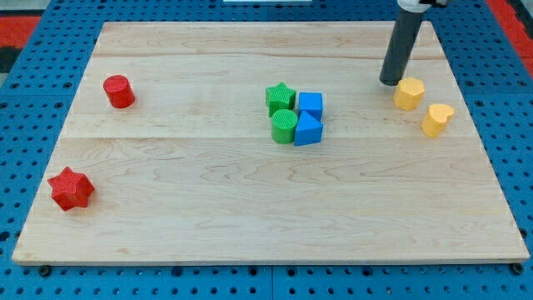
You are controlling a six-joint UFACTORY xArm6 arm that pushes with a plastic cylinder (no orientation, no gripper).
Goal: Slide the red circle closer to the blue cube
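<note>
One tip (390, 82) nr yellow hexagon (409, 93)

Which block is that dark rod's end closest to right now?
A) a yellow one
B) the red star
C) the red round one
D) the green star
A: my tip sits just to the view's left of the yellow hexagon-like block, while the red circle lies far off at the view's left.
</note>
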